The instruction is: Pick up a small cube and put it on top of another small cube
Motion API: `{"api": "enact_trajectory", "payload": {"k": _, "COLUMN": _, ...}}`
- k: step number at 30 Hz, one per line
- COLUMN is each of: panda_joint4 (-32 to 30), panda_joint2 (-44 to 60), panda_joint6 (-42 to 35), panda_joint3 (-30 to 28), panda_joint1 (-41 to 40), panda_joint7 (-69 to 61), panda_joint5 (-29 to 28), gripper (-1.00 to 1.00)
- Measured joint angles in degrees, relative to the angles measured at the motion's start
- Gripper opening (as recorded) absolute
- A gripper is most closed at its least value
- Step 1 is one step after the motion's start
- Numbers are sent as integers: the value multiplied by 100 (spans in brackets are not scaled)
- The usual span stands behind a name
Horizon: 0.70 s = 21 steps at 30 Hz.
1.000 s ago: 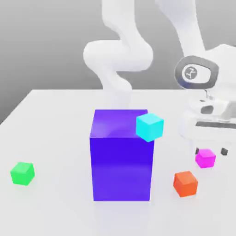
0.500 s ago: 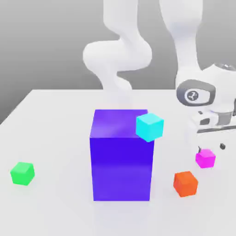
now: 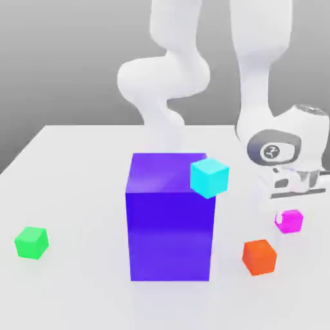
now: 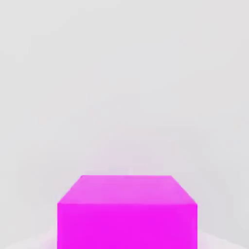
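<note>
Exterior view: small magenta cube (image 3: 289, 220) directly beneath end effector (image 3: 291, 205).

Exterior view: facing the arm across the table (image 3: 77, 148), slightly raised. Hand view: very near, looking down. Shared: pink cube (image 3: 289, 220) (image 4: 127, 211), exterior's 4 o'clock.

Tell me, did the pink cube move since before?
Yes, slightly. The pink cube sits a bit higher and farther toward the exterior view's right, judged against the orange cube.
</note>
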Motion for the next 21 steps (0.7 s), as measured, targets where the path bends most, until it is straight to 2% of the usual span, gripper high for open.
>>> {"api": "enact_trajectory", "payload": {"k": 6, "panda_joint4": -258, "panda_joint2": -680, "panda_joint6": -316, "panda_joint3": 1317, "panda_joint1": -964, "panda_joint7": -1193, "panda_joint5": 1585, "gripper": -100}}
{"api": "enact_trajectory", "payload": {"k": 10, "panda_joint4": -404, "panda_joint2": -1092, "panda_joint6": -508, "panda_joint3": 1819, "panda_joint1": -1257, "panda_joint7": -1888, "panda_joint5": 2520, "gripper": -100}}
{"api": "enact_trajectory", "payload": {"k": 14, "panda_joint4": -85, "panda_joint2": -1317, "panda_joint6": -409, "panda_joint3": 1674, "panda_joint1": -1594, "panda_joint7": -2094, "panda_joint5": 2528, "gripper": -100}}
{"api": "enact_trajectory", "payload": {"k": 17, "panda_joint4": 237, "panda_joint2": -1416, "panda_joint6": -312, "panda_joint3": 1472, "panda_joint1": -1877, "panda_joint7": -2015, "panda_joint5": 2266, "gripper": -100}}
{"api": "enact_trajectory", "payload": {"k": 21, "panda_joint4": 652, "panda_joint2": -1466, "panda_joint6": -320, "panda_joint3": 974, "panda_joint1": -2702, "panda_joint7": -1312, "panda_joint5": 1816, "gripper": -100}}
